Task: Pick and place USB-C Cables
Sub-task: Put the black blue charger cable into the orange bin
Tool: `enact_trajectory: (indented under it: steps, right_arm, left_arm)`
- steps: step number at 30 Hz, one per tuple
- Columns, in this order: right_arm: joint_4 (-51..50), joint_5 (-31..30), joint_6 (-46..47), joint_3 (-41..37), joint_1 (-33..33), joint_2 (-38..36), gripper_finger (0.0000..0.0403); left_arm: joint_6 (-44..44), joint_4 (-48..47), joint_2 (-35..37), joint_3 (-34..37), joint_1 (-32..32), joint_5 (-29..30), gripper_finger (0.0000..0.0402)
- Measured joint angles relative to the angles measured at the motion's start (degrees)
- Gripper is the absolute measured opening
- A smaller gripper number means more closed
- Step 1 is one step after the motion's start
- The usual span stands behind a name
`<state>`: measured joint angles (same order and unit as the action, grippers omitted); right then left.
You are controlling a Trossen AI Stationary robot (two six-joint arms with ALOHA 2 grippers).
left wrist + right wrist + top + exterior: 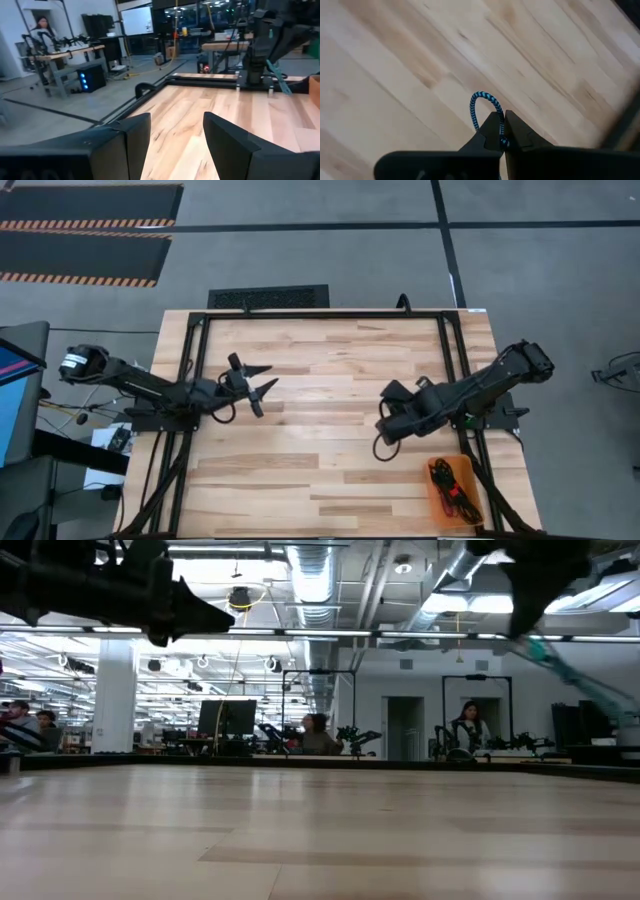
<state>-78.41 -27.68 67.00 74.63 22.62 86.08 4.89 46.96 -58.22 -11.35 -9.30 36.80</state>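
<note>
My right gripper [384,434] hangs above the middle of the wooden table [320,410], right of centre, and is shut on a teal-and-black braided USB-C cable [481,103]. Only a small loop of that cable shows past the fingertips [502,121]; the remainder trails from the gripper. More cables, black and red [448,483], lie in an orange bin [472,468] at the table's near right corner. My left gripper [268,378] is open and empty above the table's left part; it also shows in the left wrist view [175,142]. My right gripper pinches the teal cable between its two fingertips, at the foot of a small loop [500,125]. The loop [479,96] arches out past the tips, clear of the table. The cable's remaining length trails from the gripper.
A black frame [447,350] runs along the table's far edge and down both sides. The orange bin stands just inside the near right corner. Bare wood lies between the two arms [320,380]. People and benches show in the room beyond the table [465,730].
</note>
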Motion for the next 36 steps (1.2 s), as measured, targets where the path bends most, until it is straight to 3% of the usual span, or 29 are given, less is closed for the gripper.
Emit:
enact_trajectory:
  steps: [6,12,18,23,27,32,36]
  right_arm:
    - [-11.2,5.5,12.8,-0.1,3.6,-2.3,0.0011]
    - [-11.2,12.0,23.6,0.0,10.2,-7.7,0.0011]
    - [-11.6,23.3,33.8,0.0,17.2,-9.8,0.0012]
    - [-8.8,29.0,40.5,0.0,22.8,-7.5,0.0012]
    - [-4.6,29.5,43.3,0.0,26.4,-4.7,0.0012]
    - [-2.9,29.9,46.0,0.0,28.9,-0.1,0.0012]
    - [-0.7,34.3,46.0,0.0,29.5,3.7,0.0012]
  left_arm:
    - [-0.6,0.7,0.0,0.0,4.7,-3.9,0.0174]
    - [-2.8,0.4,0.0,0.0,8.7,-8.5,0.0174]
    - [-6.0,-1.4,0.0,0.0,9.4,-13.5,0.0174]
    - [-7.6,-1.4,0.0,0.0,9.3,-15.8,0.0174]
    - [-7.8,-1.7,0.0,0.0,9.4,-15.8,0.0174]
    - [-8.7,-2.6,0.0,0.0,9.4,-15.6,0.0174]
    - [-8.8,-2.6,0.0,0.0,9.4,-15.6,0.0174]
